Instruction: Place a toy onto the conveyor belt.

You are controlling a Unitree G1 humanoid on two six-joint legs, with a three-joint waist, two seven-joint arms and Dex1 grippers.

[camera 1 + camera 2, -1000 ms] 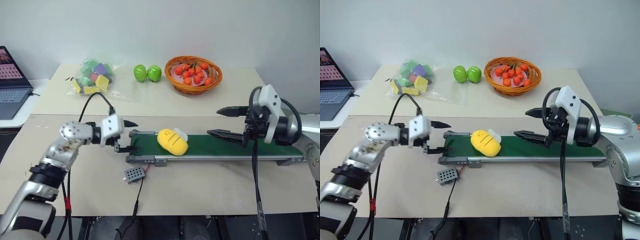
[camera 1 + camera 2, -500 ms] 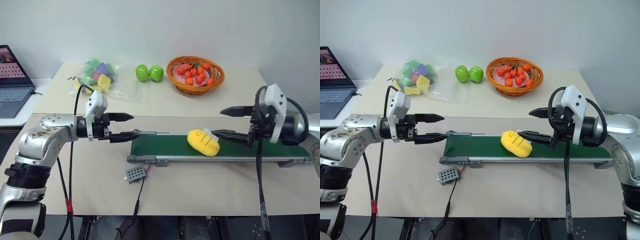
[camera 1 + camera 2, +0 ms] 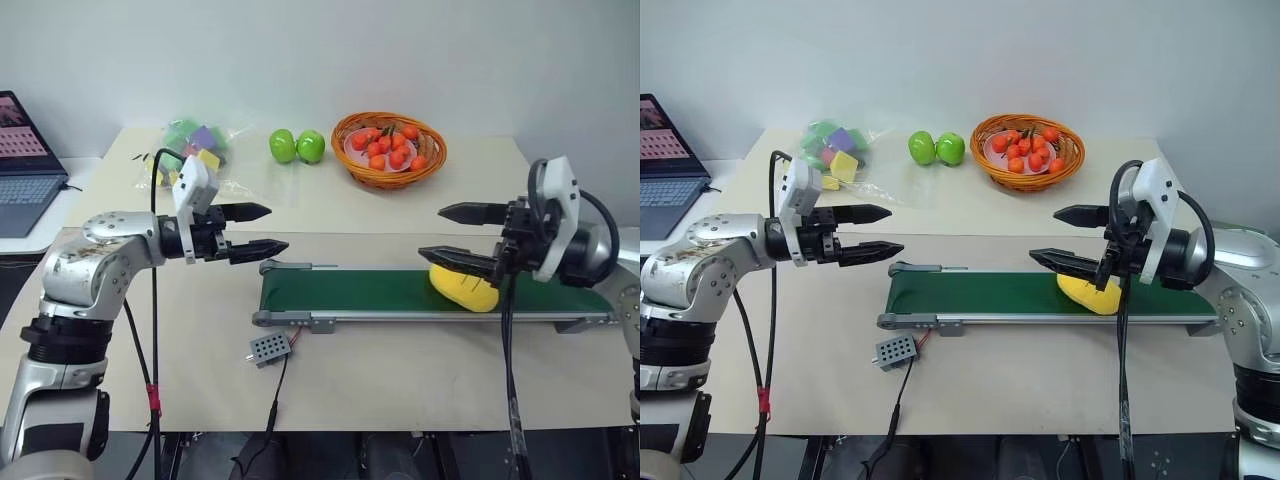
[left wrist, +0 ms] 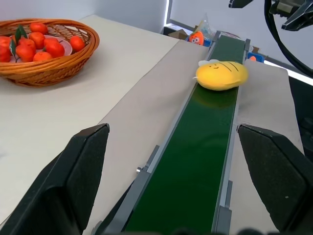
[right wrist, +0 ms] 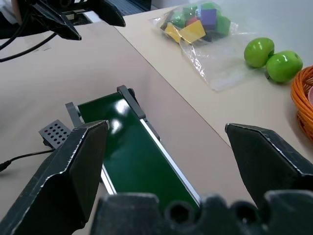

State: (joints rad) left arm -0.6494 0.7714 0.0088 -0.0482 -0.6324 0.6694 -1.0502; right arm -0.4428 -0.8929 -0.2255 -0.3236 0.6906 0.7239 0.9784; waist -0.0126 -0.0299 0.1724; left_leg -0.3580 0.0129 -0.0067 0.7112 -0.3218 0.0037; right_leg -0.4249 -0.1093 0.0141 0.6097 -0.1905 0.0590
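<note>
The yellow plush toy lies on the dark green conveyor belt, toward its right end; the left wrist view shows the toy far down the belt. My right gripper hangs open well above the belt there, and its lower finger crosses in front of the toy and hides part of it. Nothing sits between its fingers. My left gripper is open and empty. It hovers above the table just beyond the belt's left end and points toward the belt.
The small grey control box lies in front of the belt's left end on its wire. At the back stand a basket of oranges, two green apples and a bag of foam blocks. A laptop sits far left.
The toy has ridden along the belt from its left end to under my right gripper. My left gripper has lifted up off the belt's left end. The right arm has stayed put.
</note>
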